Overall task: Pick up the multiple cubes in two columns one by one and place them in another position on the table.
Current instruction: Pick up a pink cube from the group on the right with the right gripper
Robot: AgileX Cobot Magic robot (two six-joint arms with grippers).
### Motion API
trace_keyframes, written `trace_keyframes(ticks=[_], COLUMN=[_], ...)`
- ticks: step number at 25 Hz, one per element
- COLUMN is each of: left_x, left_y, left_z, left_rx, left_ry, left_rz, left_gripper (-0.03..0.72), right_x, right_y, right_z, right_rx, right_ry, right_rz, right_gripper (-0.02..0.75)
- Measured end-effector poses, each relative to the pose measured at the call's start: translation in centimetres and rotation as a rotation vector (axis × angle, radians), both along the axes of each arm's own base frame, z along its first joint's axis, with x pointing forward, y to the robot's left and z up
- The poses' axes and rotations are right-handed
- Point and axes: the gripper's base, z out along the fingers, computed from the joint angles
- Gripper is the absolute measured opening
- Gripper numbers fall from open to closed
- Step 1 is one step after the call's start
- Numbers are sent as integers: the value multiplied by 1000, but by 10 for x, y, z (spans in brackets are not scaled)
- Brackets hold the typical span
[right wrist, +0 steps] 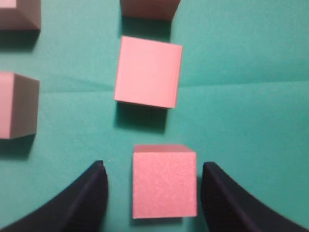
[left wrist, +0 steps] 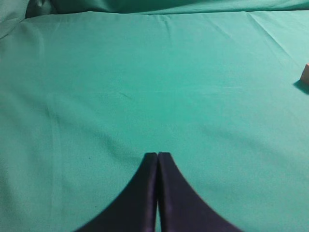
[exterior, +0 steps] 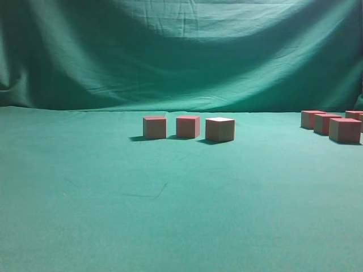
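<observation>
Cubes (exterior: pixel 188 128): three moved to desk (exterior: pixel 170 215) middle. More waiting at 3 o'clock. Right end effector (right wrist: pixel 152 181) spread around next cube (right wrist: pixel 164 181), not pinching. Left end effector (left wrist: pixel 157 157) pressed together, empty.

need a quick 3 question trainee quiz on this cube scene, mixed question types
1. True or false: the left gripper is shut with nothing in it.
2. Multiple choice: where does the nearest cube sit in the right wrist view? A) clamped tight by the fingers B) between the open fingers of the right gripper, with gaps on both sides C) stacked on another cube
3. Fill in: in the exterior view, ___ cubes stand in a row near the middle of the table.

Key: 1 true; 2 B; 3 three
</observation>
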Motion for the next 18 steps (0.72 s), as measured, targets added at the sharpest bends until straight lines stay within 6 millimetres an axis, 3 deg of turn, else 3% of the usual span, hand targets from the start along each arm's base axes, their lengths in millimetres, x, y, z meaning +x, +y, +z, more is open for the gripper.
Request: trace_keyframes(ticks=[6,9,18], left_x=[0,0,0], left_y=[0,0,0], left_z=[0,0,0], left_rx=[0,0,0], left_ry=[0,0,0], left_rz=[0,0,0], left_gripper=[0,0,0], right_x=[1,1,0], right_y=[0,0,-1], right_z=[-1,-1,4], right_rx=[3,3,-1], right_ry=[-12,-8,51], right_rz=[3,0,-26], right_gripper=[382,267,272])
